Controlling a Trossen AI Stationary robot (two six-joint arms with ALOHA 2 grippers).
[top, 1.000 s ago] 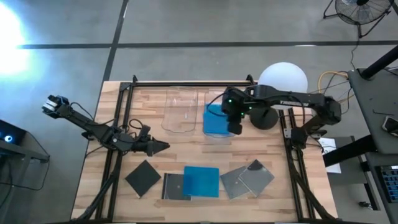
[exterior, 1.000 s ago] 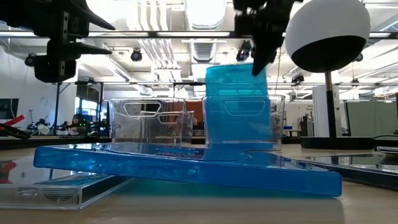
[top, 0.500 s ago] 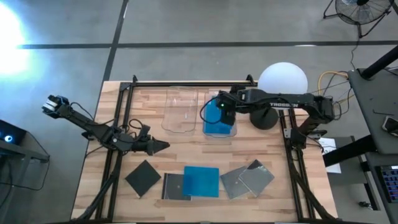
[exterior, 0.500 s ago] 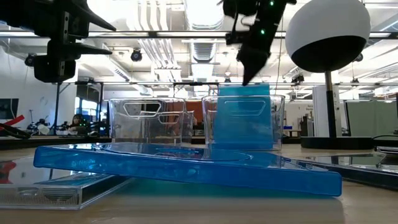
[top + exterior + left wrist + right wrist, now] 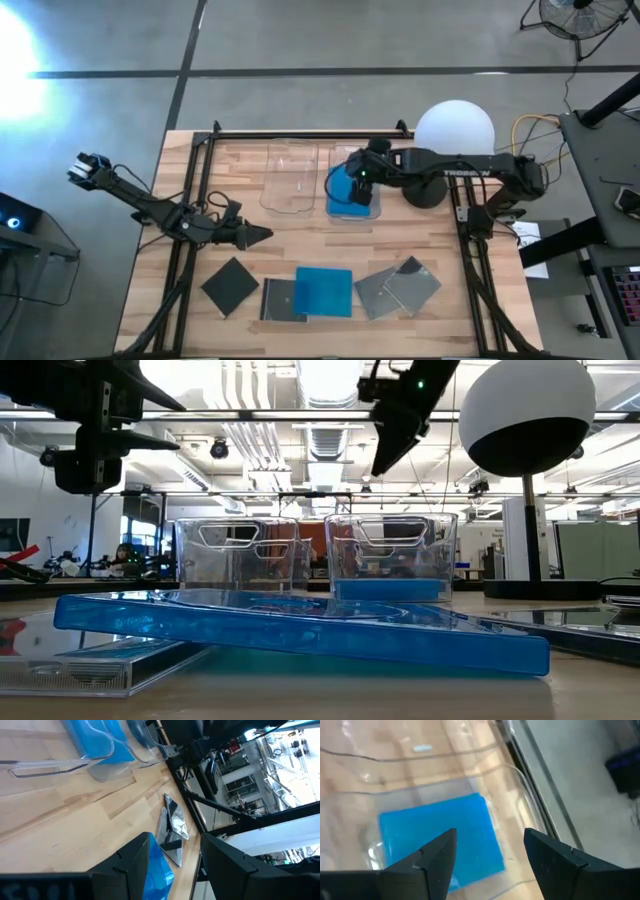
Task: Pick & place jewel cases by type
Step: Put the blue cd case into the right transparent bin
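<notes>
With a blue jewel case (image 5: 345, 195) lying flat in the right-hand clear bin (image 5: 352, 215), the right tool (image 5: 362, 176) hung above it, fingers apart and empty, and should rise straight clear of the rim, while the left tool (image 5: 262, 235) waited open over the table (image 5: 450, 300).

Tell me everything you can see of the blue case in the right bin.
The blue case is a thin, square, translucent bright-blue plastic piece lying flat on the floor of the right clear bin, filling most of it. Nothing grips it: the right gripper hangs open just above, fingers apart and clear of it. In the low view it shows only as a blue band along the bin's bottom.
</notes>
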